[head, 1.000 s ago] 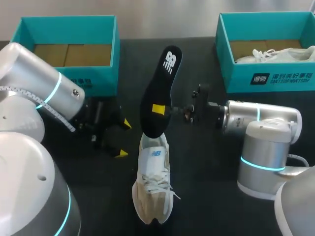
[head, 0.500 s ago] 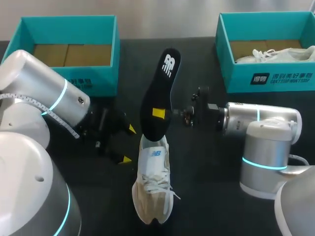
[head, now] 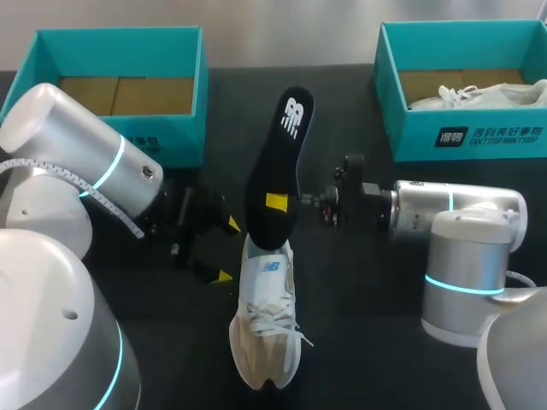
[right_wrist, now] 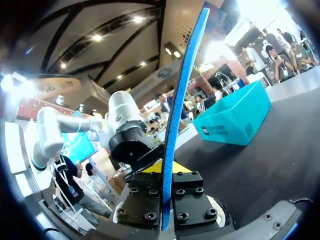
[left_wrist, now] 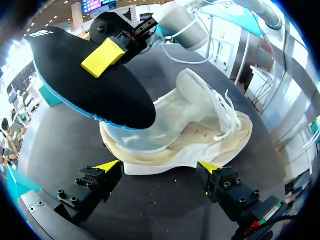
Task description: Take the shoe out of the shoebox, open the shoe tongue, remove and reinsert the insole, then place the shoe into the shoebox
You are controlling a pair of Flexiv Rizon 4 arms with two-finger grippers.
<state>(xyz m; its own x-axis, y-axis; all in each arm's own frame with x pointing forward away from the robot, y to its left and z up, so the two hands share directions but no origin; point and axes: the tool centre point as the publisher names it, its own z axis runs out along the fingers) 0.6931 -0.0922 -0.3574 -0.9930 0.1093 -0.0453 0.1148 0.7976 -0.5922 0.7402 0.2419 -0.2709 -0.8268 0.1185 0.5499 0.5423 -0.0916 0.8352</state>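
Shoe: the white shoe is lying out of its box on the black table, near the middle and toward the near edge. It is resting sole down with its toe pointing at that edge.
Insole: the black insole is hanging tilted above the shoe. Its lower end is dipping toward the shoe's opening and its printed end is rising toward the far edge. That slant is probably lining it up with the opening; whether it is going in or coming out, I cannot tell.
Right gripper: the right gripper is pinching the insole flat between both fingers, low on its length, so the long free end is clearing the shoe.
Left gripper: the left gripper is hovering just beside the shoe's left flank, jaws apart and holding nothing. It is likely waiting to steady the shoe.
Boxes: the left shoebox is sitting open at the far left corner, showing only cardboard inside, and is likely awaiting the shoe. The right shoebox at the far right corner is holding another white shoe.
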